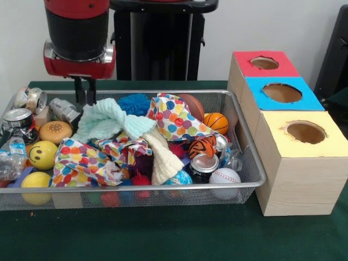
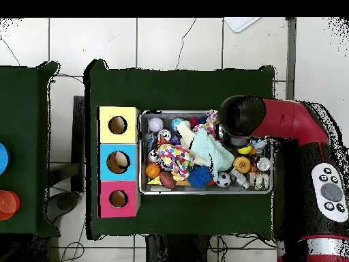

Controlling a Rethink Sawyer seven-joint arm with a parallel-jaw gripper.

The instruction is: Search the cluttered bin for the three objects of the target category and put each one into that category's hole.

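Observation:
The wire-mesh bin (image 1: 163, 188) stands on the green table, full of clutter. One polka-dot cloth (image 1: 175, 118) lies at its far middle. A second (image 1: 81, 161) lies at the near left, and a third (image 1: 126, 147) lies crumpled between them, partly under towels. My gripper (image 1: 85, 91) hangs closed and empty over the bin's far left corner, just left of the mint towel. The yellow-topped box's hole (image 1: 305, 131) is to the right of the bin, nearest the camera. In the overhead view the arm (image 2: 242, 116) hides the gripper; the bin (image 2: 204, 192), a dotted cloth (image 2: 176, 155) and the yellow hole (image 2: 117, 125) show.
A fluffy mint towel (image 1: 106, 119) and a cream towel (image 1: 163, 157) lie over the cloths. Balls, crushed cans (image 1: 204, 163), a toy burger (image 1: 55, 130) and a smiley ball (image 1: 42, 154) fill the bin. The blue-topped hole (image 1: 281, 93) and red-topped hole (image 1: 264, 63) lie behind the yellow box.

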